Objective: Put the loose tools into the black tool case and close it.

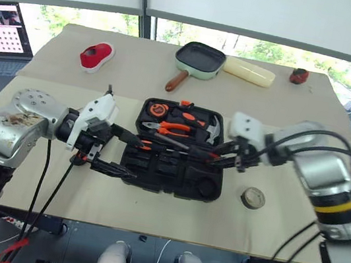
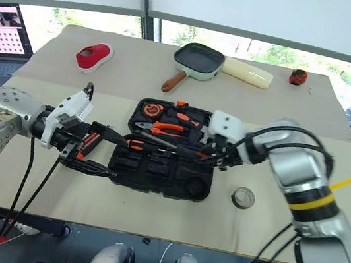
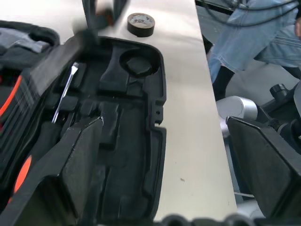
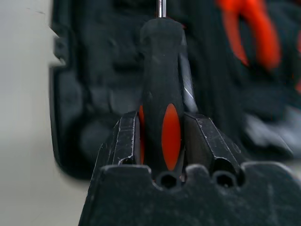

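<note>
While our right gripper (image 4: pixel 162 136) is clamped on an orange-and-black screwdriver (image 4: pixel 162 94), its shaft points away from the fingers and out over the black tool case (image 1: pixel 175 175), which lies open on the worktop (image 1: pixel 149 214). That long axis runs roughly across the case, from our right toward our left, so we judge the next move hinges on lining it up with a free recess in the near half. Our left gripper (image 1: pixel 117 152) hangs wide open and empty at the case's left edge, one finger over the tray, close enough to crowd the screwdriver tip. The far half already holds the orange-handled pliers (image 1: pixel 174 129) and a hammer (image 1: pixel 212 132). A greyish roll of tape (image 1: pixel 252 198) sits loose on the worktop just right of the case, nearer our right arm. A green pan (image 1: pixel 200 60) stands well behind, clear of the work.
</note>
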Controlling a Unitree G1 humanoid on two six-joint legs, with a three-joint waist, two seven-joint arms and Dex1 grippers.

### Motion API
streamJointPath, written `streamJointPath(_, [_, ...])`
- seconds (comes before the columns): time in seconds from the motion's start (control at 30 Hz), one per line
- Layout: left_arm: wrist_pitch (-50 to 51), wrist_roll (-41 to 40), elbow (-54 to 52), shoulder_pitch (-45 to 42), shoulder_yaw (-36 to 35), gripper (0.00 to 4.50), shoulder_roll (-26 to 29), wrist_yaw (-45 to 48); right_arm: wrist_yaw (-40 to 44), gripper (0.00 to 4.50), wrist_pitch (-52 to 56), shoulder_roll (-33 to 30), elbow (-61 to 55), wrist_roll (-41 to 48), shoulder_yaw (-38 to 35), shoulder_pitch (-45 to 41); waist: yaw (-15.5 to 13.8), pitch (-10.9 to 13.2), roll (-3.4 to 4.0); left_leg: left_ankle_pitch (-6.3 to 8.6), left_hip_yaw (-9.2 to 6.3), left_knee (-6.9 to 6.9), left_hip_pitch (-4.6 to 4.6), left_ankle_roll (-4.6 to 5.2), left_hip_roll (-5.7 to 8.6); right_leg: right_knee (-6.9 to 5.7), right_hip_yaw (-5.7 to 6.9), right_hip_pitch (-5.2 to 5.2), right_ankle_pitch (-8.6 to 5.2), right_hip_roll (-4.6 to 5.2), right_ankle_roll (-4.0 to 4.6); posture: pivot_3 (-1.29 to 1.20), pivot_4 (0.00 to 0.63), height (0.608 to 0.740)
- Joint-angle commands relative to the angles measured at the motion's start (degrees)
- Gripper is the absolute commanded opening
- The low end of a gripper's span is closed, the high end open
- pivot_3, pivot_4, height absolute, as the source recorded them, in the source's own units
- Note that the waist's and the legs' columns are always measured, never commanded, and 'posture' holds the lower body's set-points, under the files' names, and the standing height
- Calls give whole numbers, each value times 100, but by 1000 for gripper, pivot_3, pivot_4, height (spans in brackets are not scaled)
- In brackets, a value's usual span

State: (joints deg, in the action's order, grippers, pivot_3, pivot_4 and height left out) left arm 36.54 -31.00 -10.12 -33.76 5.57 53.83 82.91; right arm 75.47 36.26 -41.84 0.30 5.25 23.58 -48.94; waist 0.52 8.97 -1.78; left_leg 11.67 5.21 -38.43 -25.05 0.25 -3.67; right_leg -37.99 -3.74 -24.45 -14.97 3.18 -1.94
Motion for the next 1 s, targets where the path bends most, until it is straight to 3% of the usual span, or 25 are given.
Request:
streamJointPath(0.03, [-26, -70, -101, -146, -224, 4500, 29, -101, -115, 1040, -190, 161, 327, -275, 145, -323, -55, 1, -2, 1, 0, -11, -12, 2, 0, 0, 3, -7, 1, 2, -2, 0, 150, 740])
streamJointPath(0.33, [25, -154, -271, -40, -326, 4500, 72, -337, 41, 1040, -926, 210, 865, -702, 415, -317, -58, 3, -5, 3, -1, -28, -21, 5, -3, -5, 8, -9, 1, -1, -3, 0, 150, 740])
streamJointPath(0.77, [-60, -89, -162, -132, -313, 4500, -23, -469, 176, 1040, -1052, 127, 785, -852, 364, -84, -26, 3, -5, 3, -3, -27, -20, 5, -5, -6, 9, -8, 1, -3, -3, 0, 150, 740])
streamJointPath(0.83, [-94, -56, -107, -174, -276, 4500, -61, -475, 80, 2043, -1084, 173, 758, -852, 302, -83, -23, 3, -5, 4, -3, -27, -20, 5, -5, -6, 9, -8, 1, -3, -3, 0, 150, 740])
streamJointPath(1.0, [-178, 26, -4, -244, -202, 4500, -132, -442, -23, 3647, -654, 332, 416, -563, -2, -170, -15, 3, -5, 4, -3, -26, -20, 5, -6, -6, 9, -8, 1, -4, -3, 0, 150, 740])
